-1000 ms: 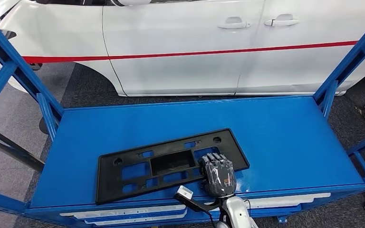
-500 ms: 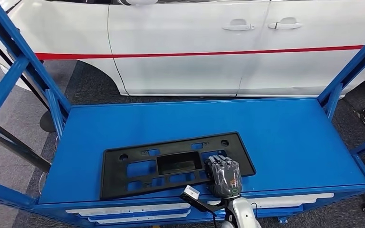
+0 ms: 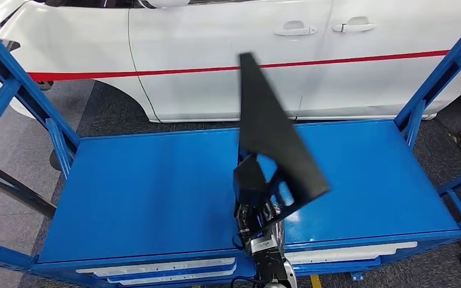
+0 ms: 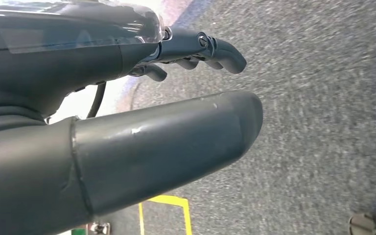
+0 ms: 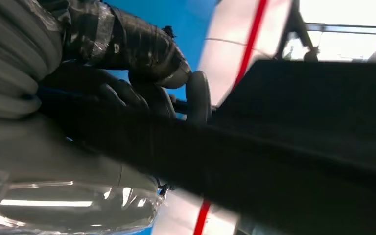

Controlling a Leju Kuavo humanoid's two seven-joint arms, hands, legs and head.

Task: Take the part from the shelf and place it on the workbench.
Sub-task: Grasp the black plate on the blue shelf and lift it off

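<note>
The right hand (image 3: 258,213) is gripping the black part (image 3: 273,141), apparently by one edge; tilting upright, it is risking slipping onto the blue shelf (image 3: 144,186).

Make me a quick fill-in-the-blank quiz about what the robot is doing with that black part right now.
1. The black plastic part is held by the robot's ____ hand.
2. The part is lifted above the ____ shelf.
3. Behind the shelf stands a white car with a ____ stripe.
4. The left hand hangs over the grey ____.

Answers: right; blue; red; floor
</note>
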